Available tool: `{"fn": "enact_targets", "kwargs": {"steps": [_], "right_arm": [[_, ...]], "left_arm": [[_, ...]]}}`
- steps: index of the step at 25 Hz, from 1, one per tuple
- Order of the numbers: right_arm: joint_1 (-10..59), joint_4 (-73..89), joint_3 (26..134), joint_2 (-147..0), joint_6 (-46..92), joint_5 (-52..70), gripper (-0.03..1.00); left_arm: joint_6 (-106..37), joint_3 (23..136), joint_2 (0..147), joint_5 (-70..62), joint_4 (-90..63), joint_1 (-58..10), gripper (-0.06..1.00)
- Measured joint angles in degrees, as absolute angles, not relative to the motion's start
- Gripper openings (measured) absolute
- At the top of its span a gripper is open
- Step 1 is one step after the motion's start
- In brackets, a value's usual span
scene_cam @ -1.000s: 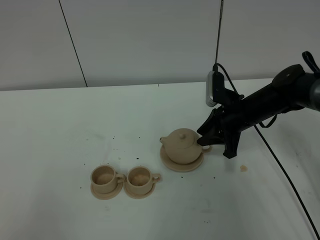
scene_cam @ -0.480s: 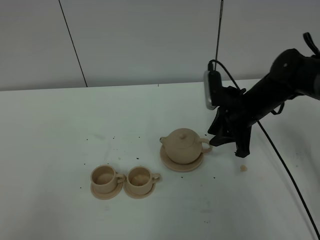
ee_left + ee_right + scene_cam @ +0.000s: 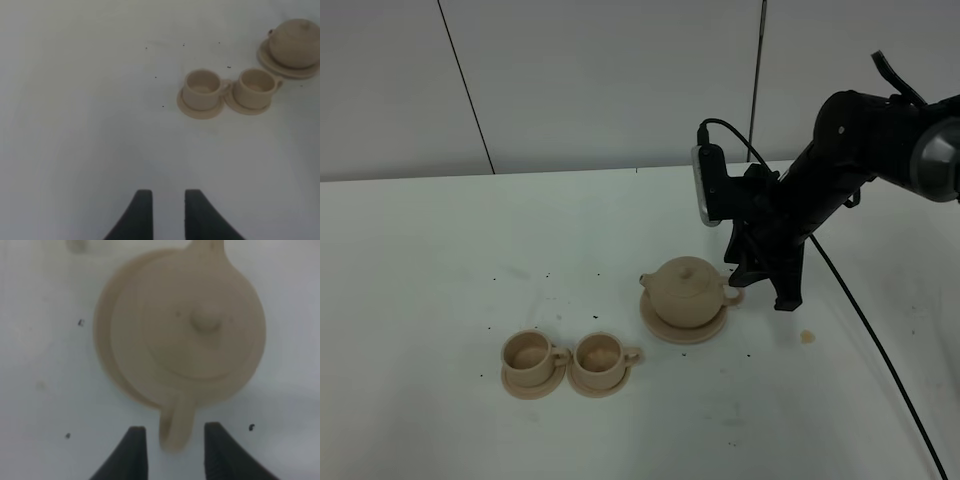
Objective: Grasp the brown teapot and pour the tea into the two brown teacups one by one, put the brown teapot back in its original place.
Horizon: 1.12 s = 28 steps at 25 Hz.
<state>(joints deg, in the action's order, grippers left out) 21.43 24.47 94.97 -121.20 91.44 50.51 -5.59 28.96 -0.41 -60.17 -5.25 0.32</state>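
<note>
The brown teapot (image 3: 686,292) (image 3: 192,325) (image 3: 295,42) stands on its wide saucer (image 3: 661,326) (image 3: 102,340), spout to the left, loop handle (image 3: 176,426) to the right. My right gripper (image 3: 757,288) (image 3: 175,452) hovers at the handle side, open, and in the right wrist view the handle lies between the two fingertips (image 3: 131,445) without contact. The two brown teacups (image 3: 528,352) (image 3: 599,355) (image 3: 202,89) (image 3: 255,87) sit on small saucers in front left of the teapot. My left gripper (image 3: 164,210) hangs open over bare table, well away from the cups.
A small tan crumb (image 3: 806,337) lies right of the teapot. The right arm's black cable (image 3: 880,340) trails across the table's right side. Dark specks dot the white table (image 3: 440,260). A grey wall stands behind.
The right arm has swung up and round, its wrist camera shifting left, so the gripper now stands more upright at the teapot's handle. Teapot and cups have not moved.
</note>
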Motion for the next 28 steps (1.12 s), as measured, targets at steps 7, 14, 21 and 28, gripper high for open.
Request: {"fn": "enact_targets", "kwargs": {"steps": [7, 14, 21, 28], "right_arm": [[22.0, 24.3, 95.0, -121.3, 91.4, 49.4, 0.27], [22.1, 25.8, 95.0, -123.4, 92.2, 48.9, 0.27], [22.1, 27.0, 95.0, -123.6, 93.5, 48.2, 0.27], [22.1, 28.0, 95.0, -123.6, 94.6, 48.0, 0.27]], "left_arm": [[-5.6, 29.0, -0.4, -60.2, -5.3, 0.3, 0.23], [-5.6, 29.0, -0.4, -60.2, -5.3, 0.3, 0.23], [-5.6, 29.0, -0.4, -60.2, -5.3, 0.3, 0.23], [-5.6, 29.0, -0.4, -60.2, -5.3, 0.3, 0.23]]}}
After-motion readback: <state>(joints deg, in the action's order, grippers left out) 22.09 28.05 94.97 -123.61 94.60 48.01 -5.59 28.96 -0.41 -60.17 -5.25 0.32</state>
